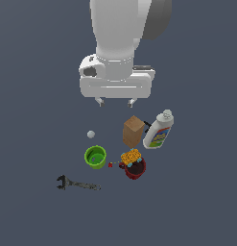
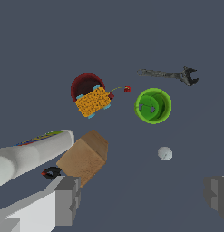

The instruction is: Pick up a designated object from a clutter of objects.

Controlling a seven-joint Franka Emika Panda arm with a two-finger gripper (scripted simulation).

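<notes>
the grey two-fingered claw point(image 1: 115, 102) hangs wide and empty. the tiny pale grey-white ball point(image 1: 91, 134) lies at eleven o'clock of the green plastic cup point(image 1: 95, 157); a sloppy pinch could roll it away.

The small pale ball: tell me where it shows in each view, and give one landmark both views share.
Exterior view: the small pale ball lies alone on the floor, above the green cup in the picture, to the exterior view's left of the brown box.
Wrist view: the ball lies on bare floor below the green cup, to the right of the brown box.
Shared landmark: the green cup, the ball's nearest neighbour in both.
</notes>
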